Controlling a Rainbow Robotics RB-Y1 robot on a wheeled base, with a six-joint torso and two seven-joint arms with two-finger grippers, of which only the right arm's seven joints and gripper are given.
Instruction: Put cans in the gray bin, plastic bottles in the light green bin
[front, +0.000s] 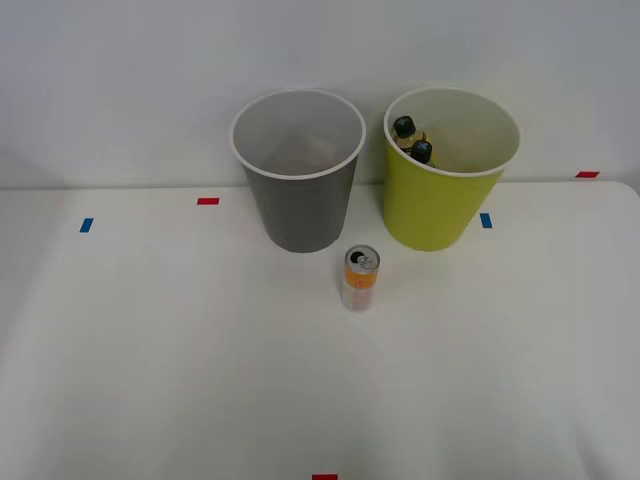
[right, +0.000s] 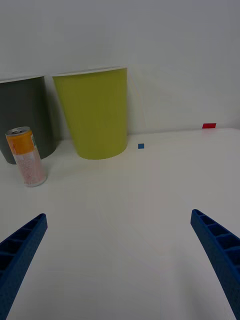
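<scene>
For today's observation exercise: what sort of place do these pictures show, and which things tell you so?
Probably a robot test bench for sorting recyclables: a plain white table with coloured tape marks, a gray bin beside a light green bin, and one can standing before them.

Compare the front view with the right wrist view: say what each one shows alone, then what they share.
Front view alone: the two bottles inside the light green bin, and the gray bin's pale interior. Right wrist view alone: the right gripper, open, low over the table. Both: the upright can on the table in front of the two bins.
</scene>
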